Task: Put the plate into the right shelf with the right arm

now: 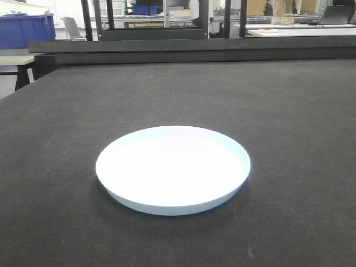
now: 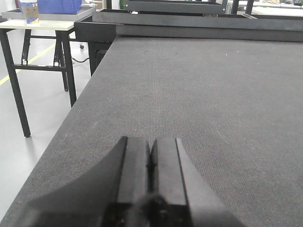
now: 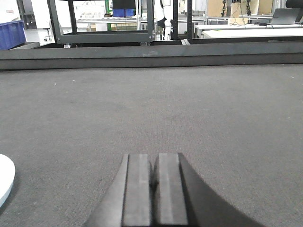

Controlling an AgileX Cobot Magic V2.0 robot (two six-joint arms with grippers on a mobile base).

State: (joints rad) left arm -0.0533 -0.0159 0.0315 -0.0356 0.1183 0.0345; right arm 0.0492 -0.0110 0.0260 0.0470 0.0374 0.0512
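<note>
the right tool is hanging low over the bench, its two dark fingers pressed together and nothing pinched between them. the left tool is hovering close to the bench's left edge, its fingers likewise squeezed flat against each other and carrying nothing.

the plate is sitting flat and right way up on the dark grey bench, near the front and about the middle from where i'm standing. it is lying off to the left of the right tool, well apart from it, with only a sliver of its white rim peeking in at the left edge of the right wrist view. neither tool is touching it.

further out, a raised dark ledge is running along the far edge of the bench. behind it a black frame is standing, and a blue crate is showing at the far left. a side table on thin black legs is standing beside the bench's left edge, and a laptop is resting on a white table at the far right.
</note>
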